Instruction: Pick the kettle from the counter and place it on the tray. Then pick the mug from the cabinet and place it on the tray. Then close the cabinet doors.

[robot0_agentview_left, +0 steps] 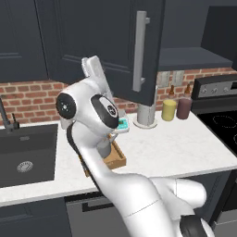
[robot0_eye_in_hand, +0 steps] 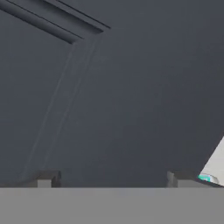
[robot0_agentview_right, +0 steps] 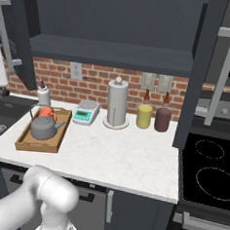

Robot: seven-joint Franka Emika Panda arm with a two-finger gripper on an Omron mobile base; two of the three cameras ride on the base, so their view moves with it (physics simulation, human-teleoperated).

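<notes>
Against cabinet door (robot0_eye_in_hand: pixel 131 96), end effector (robot0_eye_in_hand: pixel 111 179) spread wide, seemingly empty.

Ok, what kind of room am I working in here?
A home kitchen, rendered rather than real. A black sink is set in the white counter, a black cooktop sits at its other end, and dark wall cabinets hang over a brick backsplash.

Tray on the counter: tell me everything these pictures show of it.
The tray is a rectangular light-brown wooden one with a low raised rim. It lies flat on the white counter, near the sink and in front of the brick wall. Inside it stand the dark grey kettle and, behind that, the orange-red mug. In the left base view the arm hides most of it, leaving a corner.
</notes>
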